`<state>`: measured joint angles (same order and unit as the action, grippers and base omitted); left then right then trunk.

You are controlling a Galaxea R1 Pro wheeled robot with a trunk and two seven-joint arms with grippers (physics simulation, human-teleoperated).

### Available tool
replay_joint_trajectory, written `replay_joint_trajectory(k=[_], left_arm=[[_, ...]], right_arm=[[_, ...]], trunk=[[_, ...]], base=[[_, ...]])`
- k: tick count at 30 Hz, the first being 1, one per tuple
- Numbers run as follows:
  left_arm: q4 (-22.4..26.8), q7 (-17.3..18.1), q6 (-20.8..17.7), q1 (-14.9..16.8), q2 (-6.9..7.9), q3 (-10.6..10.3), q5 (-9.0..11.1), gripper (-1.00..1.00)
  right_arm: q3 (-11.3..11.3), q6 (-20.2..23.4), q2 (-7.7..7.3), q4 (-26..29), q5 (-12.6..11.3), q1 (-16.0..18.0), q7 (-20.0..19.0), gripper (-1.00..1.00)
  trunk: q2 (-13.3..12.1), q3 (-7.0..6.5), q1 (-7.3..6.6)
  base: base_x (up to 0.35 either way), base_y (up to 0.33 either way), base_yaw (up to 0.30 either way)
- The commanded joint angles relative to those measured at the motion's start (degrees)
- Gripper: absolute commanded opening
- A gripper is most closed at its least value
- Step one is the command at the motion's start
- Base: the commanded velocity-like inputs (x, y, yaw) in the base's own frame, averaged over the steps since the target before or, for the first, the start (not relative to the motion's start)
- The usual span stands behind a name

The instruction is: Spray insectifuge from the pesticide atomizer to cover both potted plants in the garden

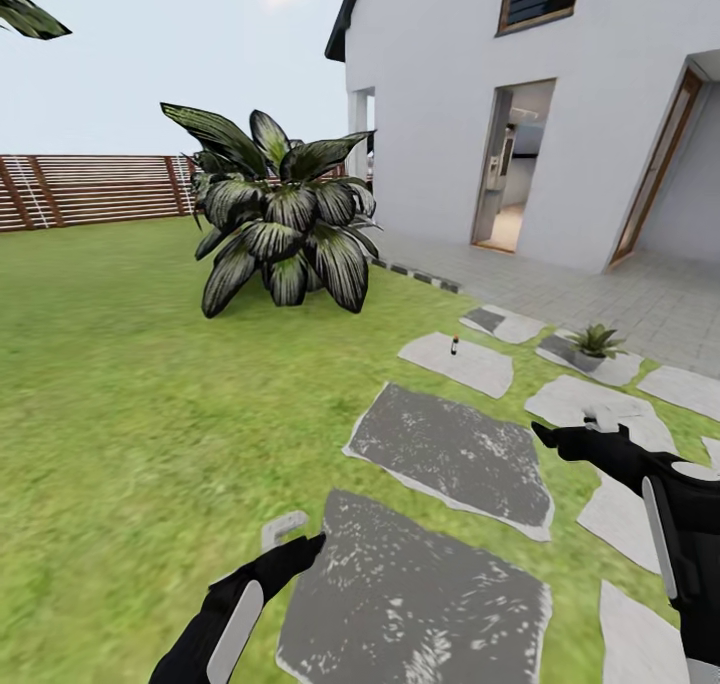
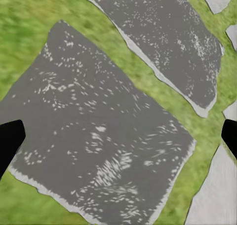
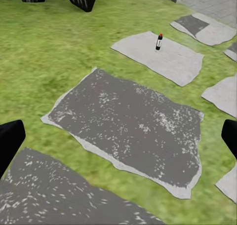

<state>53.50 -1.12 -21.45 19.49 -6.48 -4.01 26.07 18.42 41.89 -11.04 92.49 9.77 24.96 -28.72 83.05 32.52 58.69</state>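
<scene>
No writing can be read anywhere; the bottle's label is too small to make out.

The left gripper (image 1: 290, 542) hangs low over the grass at the edge of a dark grey stepping stone (image 1: 420, 604). In its wrist view the two black fingertips (image 2: 10, 141) sit at opposite edges of the picture, spread wide, with nothing between them but that stone (image 2: 98, 131) and the lawn. The right gripper (image 1: 585, 429) reaches forward over the paler stones, and its wrist view shows the same thing: black fingertips (image 3: 10, 141) far apart, holding nothing and touching nothing.

Ahead of both arms lies a second dark stone (image 1: 455, 454), and beyond it a light grey stepping stone (image 1: 462, 362) on which the pesticide atomizer (image 1: 454, 345) stands upright, a small dark bottle with a red tip, well apart from either gripper. It also shows in the right wrist view (image 3: 159, 42), alone on its slab.

To the right of it, one of the potted plants (image 1: 594, 344) sits on another pale stone near the grey paving (image 1: 640, 294). Further back on the lawn (image 1: 120, 364) grows a big striped-leaf bush (image 1: 285, 219), with a brown slatted fence (image 1: 90, 189) behind it and a white house (image 1: 520, 104) with an open doorway (image 1: 512, 169) to the right.
</scene>
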Motion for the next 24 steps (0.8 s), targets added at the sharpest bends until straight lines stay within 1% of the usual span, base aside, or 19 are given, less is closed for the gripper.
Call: replay_joint_trajectory(k=[1,2,6,16,22,24], left_arm=[[0.09,-0.34,-0.26,0.02,-0.01,-0.02,0.44,1.00],[0.10,-0.48,-0.28,0.02,-0.01,-0.02,0.42,1.00],[-0.04,-0.67,-0.31,0.02,-0.02,0.03,0.40,1.00],[-0.58,-0.88,-0.49,0.02,0.04,0.43,0.57,1.00],[-0.75,-0.95,-0.53,0.02,0.05,0.57,0.49,1.00],[-1.62,-1.05,-0.54,0.12,0.09,0.71,0.50,1.00]], right_arm=[[0.00,0.19,0.45,0.06,0.60,0.09,-0.55,1.00],[0.01,0.20,0.80,0.06,0.60,0.19,-0.55,1.00],[0.03,0.21,1.31,0.06,0.60,0.51,-0.55,1.00],[0.11,0.21,1.56,0.06,0.59,0.86,-0.55,1.00],[0.24,0.21,1.64,0.06,0.53,0.94,-0.65,1.00],[0.27,0.21,1.64,0.06,0.52,0.98,-0.67,1.00]], trunk=[[0.03,0.06,0.03],[0.03,0.05,0.03],[0.03,0.02,0.03],[0.03,-0.02,0.03],[0.03,-0.16,0.03],[0.03,-0.17,0.03]], base=[[0.340,0.000,-0.025],[0.340,0.000,-0.038],[0.340,0.000,-0.025],[0.340,0.000,-0.016],[0.340,0.000,-0.195],[0.340,0.000,-0.263]])
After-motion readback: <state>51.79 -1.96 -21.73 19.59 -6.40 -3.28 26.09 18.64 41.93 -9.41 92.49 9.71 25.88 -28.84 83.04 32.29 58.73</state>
